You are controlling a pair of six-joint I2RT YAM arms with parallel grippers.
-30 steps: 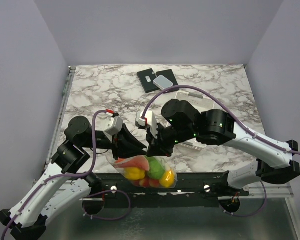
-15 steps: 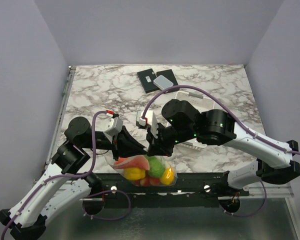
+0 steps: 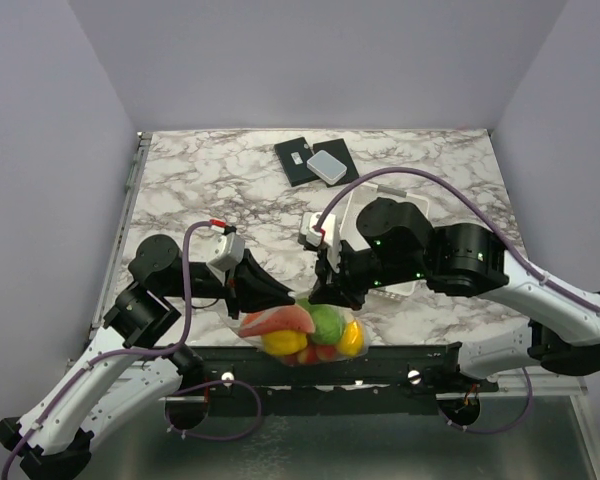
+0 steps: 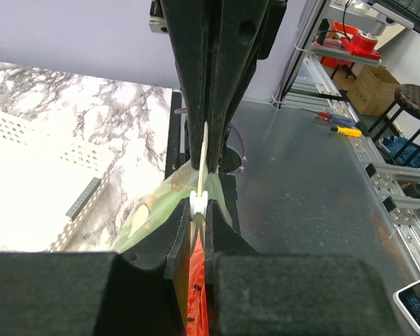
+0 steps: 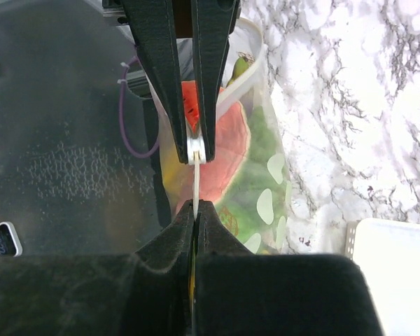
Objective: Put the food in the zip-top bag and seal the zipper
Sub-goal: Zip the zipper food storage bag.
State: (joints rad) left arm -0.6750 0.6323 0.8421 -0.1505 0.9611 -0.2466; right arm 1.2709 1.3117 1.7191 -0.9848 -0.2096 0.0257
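Basket point(image 4: 49, 140) near zip-top bag point(image 3: 302, 335)

Both my arms fold inward in front of me; my left pincer point(image 3: 288, 297) and right pincer point(image 3: 317, 296) face each other tip to tip, each pinched closed.

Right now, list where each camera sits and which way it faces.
Top: above and behind the bases, looking down at the table; both arms show, left hand and right hand pinching the bag.
Left wrist: on the left arm, looking past its fingers at the right hand.
Right wrist: on the right arm, facing the left hand past its fingers.
Shared: both wrist views show the bag's top strip and the white basket.
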